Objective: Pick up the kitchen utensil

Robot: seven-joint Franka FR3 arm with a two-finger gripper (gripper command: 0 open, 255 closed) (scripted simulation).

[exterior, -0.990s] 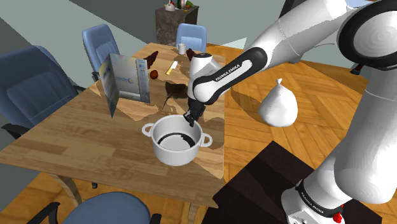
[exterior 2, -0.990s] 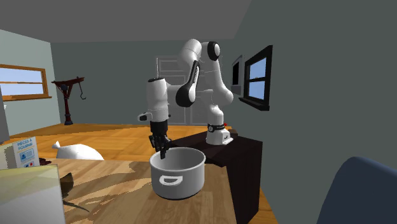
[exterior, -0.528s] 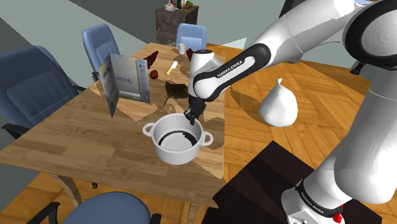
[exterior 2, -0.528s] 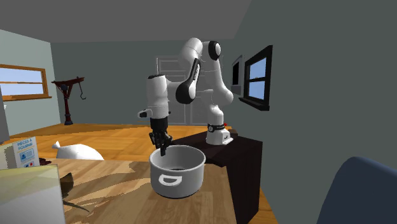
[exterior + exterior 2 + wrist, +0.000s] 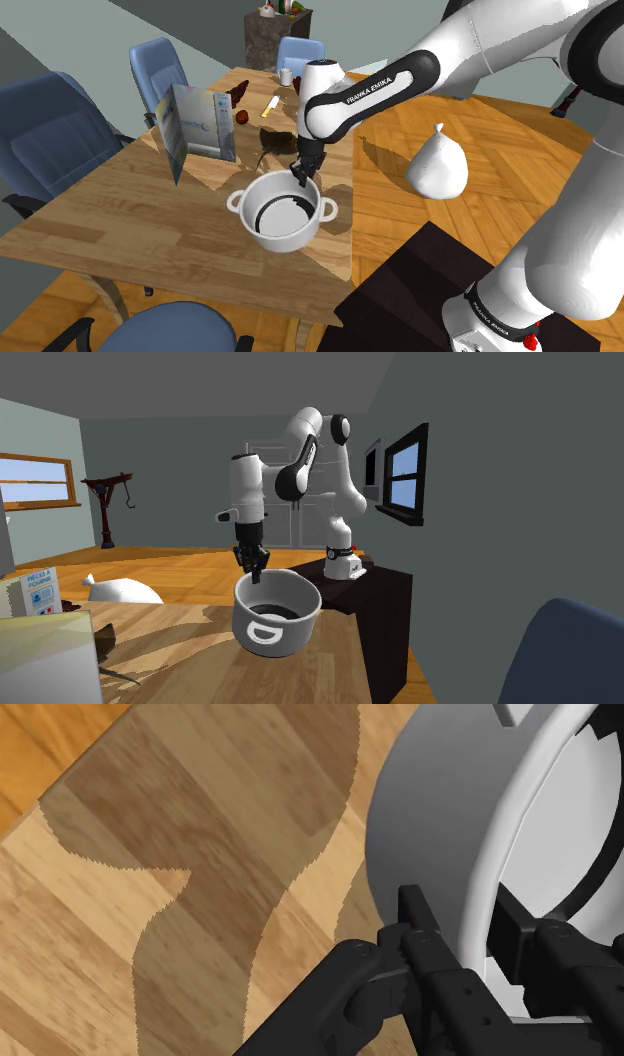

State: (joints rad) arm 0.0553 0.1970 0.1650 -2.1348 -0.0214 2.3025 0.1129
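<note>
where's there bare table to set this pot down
Widest bare wood lies at the shoulder view's left of the pot, between the blue-white box and the table's near edge. The far end, around the mug, is crowded.

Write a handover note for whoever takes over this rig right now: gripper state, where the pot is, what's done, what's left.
The gripper is shut on the rim of the white pot, one finger inside the wall and one outside.
The white pot hangs tilted from the gripper above the near end of the wooden table. It sits higher than a second ago and looks just off the surface.
Done: grasp made, lift begun.
Left: raise it well clear, probably slowly, since a one-sided rim grip may let it swing or slip.
</note>
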